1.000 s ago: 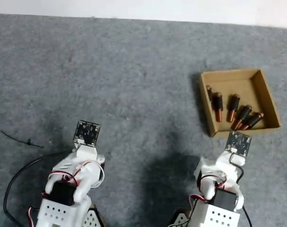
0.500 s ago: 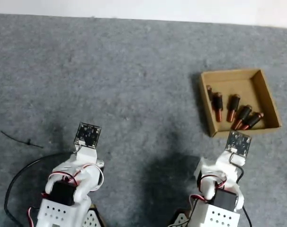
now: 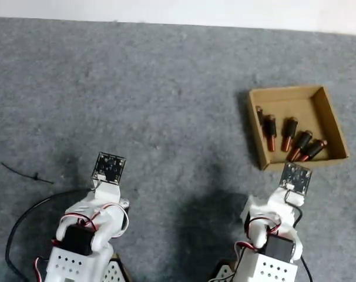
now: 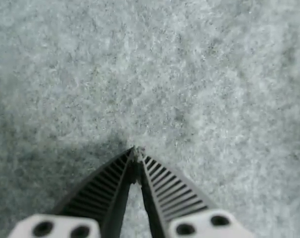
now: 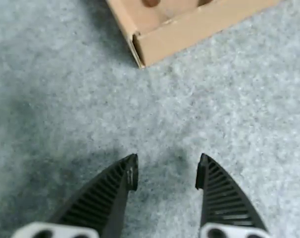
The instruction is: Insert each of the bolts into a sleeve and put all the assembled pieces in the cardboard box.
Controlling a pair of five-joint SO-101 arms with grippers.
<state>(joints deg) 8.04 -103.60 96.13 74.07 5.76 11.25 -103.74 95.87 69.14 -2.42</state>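
Left claw: tips together, over the grey mat, near left.
Right claw: tips apart, just short of the box's near corner.
Cardboard box: far right, with the assembled pieces lying inside.

In the right wrist view the brown cardboard box was cut off by the picture's edge, so that one corner and two stretches of wall were seen. A brownish shape inside it was cropped too closely to be identified. In the high view the leftmost of the copper-and-black assembled pieces was partly hidden by the box's wall, and how each piece's parts were joined was too small to be told. A thin black strand on the grey carpet could not be identified. The white left arm and the white right arm were cut off by the lower edge.
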